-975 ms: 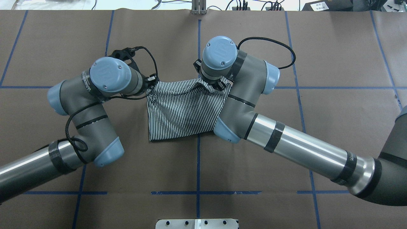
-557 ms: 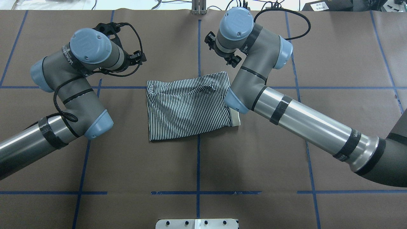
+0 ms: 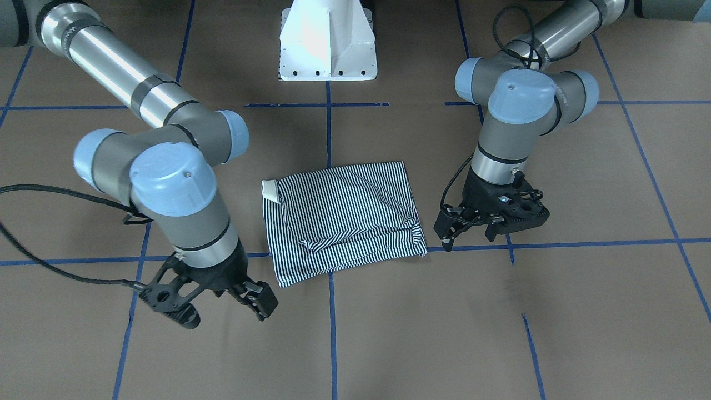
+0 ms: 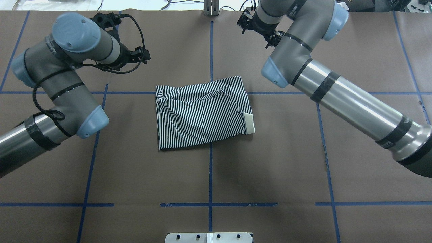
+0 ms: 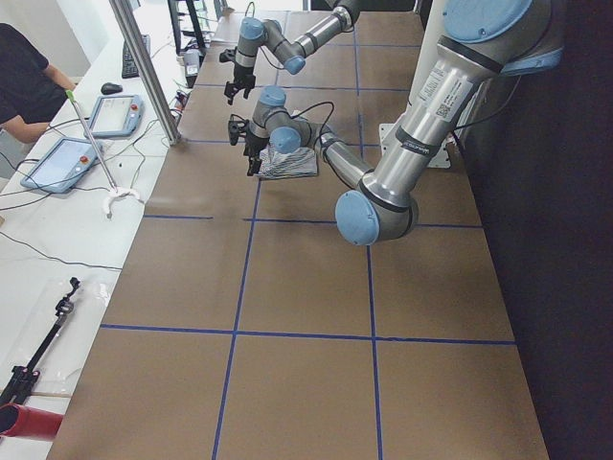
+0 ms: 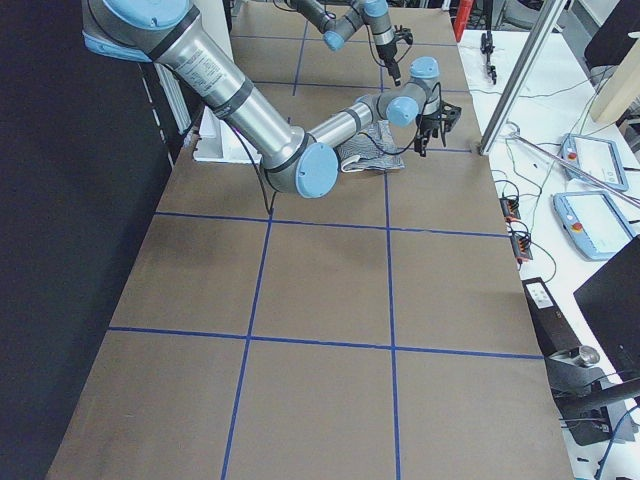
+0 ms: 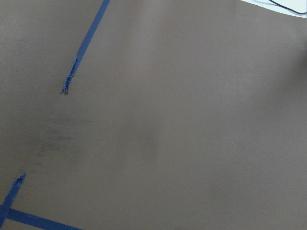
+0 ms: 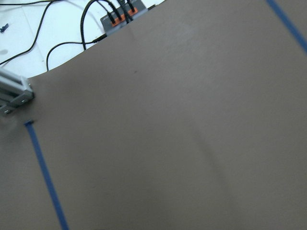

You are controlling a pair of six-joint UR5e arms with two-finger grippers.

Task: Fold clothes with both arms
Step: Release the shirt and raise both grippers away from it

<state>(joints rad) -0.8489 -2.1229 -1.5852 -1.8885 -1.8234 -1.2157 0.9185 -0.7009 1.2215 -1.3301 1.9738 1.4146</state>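
Note:
The striped polo shirt (image 4: 200, 113) lies folded into a rough rectangle at the table's middle, with its cream collar (image 4: 249, 123) showing at one edge. It also shows in the front-facing view (image 3: 344, 216). My left gripper (image 4: 136, 55) is open and empty, off the shirt's far left corner; it also shows in the front-facing view (image 3: 469, 236). My right gripper (image 4: 258, 31) is open and empty, beyond the shirt's far right corner near the table's far edge; it also shows in the front-facing view (image 3: 228, 312). Neither gripper touches the shirt. Both wrist views show mostly brown table paper and blue tape.
The white pedestal base (image 3: 328, 41) stands on the robot's side of the shirt. A metal post (image 4: 211, 6) and cables (image 4: 270, 5) sit at the far edge. Blue tape lines (image 4: 210, 175) grid the brown table. An operator (image 5: 24, 77) sits beyond the far edge.
Both grippers have let go of the shirt's far edge and moved up and away toward the far edge, the left one leftward and the right one rightward. The shirt lies flat with the collar uncovered.

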